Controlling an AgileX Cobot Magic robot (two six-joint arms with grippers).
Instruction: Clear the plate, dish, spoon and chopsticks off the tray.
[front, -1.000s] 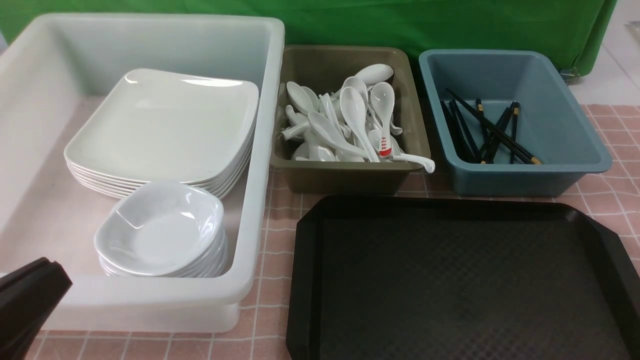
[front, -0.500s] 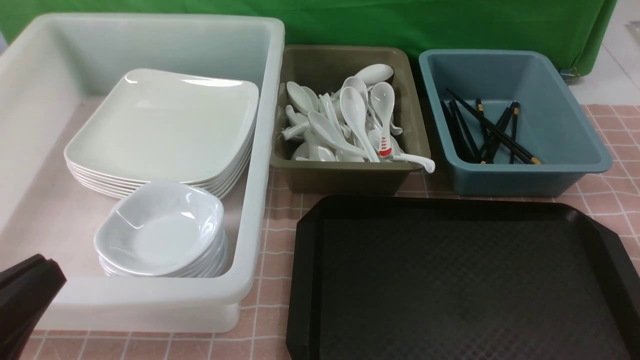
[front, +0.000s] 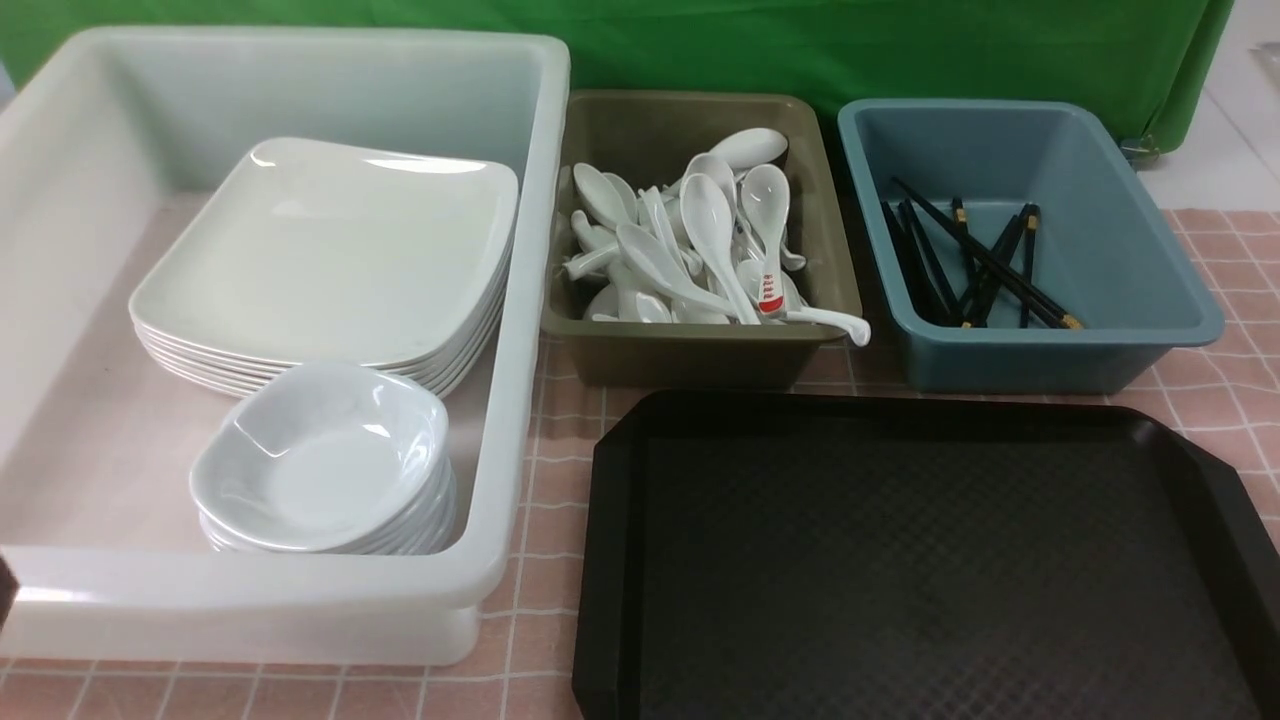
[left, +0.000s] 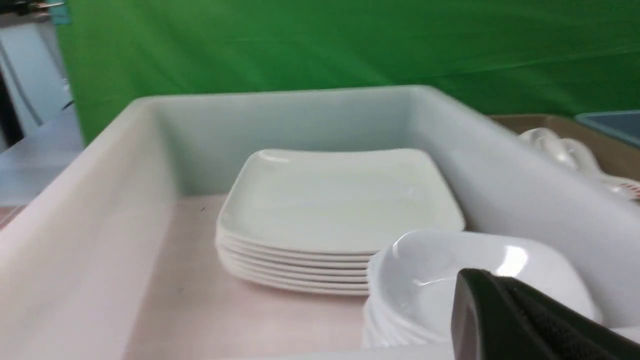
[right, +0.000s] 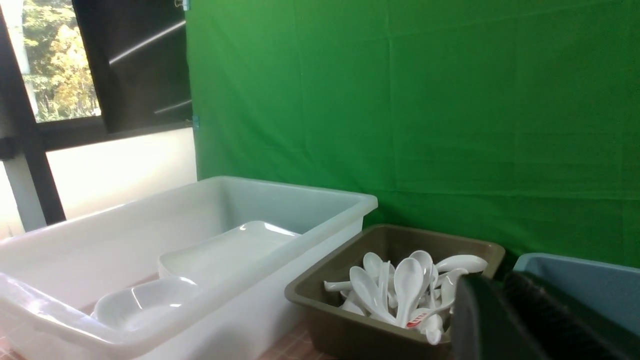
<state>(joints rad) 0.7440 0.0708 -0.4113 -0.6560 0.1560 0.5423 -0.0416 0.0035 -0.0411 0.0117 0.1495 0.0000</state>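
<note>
The left gripper (left: 525, 320) shows as a dark sliver at the left edge of the front view and, in its own wrist view, as dark fingers (left: 480, 310) lying close together with nothing between them; they look closed and empty, hanging near the front rim of the white bin (front: 520, 300), just outside it. The right gripper (right: 520, 320) appears only in its wrist view, its fingers (right: 480, 320) slightly apart and holding nothing, raised well back from the bins. Nearest the left fingers, the dish (front: 320, 455) tops a stack of like dishes in the white bin's front part, and behind it, touching that stack, the plate (front: 330, 250) tops a pile of plates. Beside the white bin, the olive bin (front: 700, 355) holds a heap of white spoons, and the spoon (front: 768, 290) with red printing lies on top near its front edge. Next to that, the blue bin (front: 1060, 350) holds several black chopsticks (front: 985, 265); which pair came from the tray cannot be told. The tray (front: 920, 560) sits on the checked pink surface (front: 545, 440) in front of the two smaller bins, and its visible textured floor carries nothing. By this showing the clearing looks finished: all four kinds of piece rest in bins, neither arm holds anything, and no step seems left.
</note>
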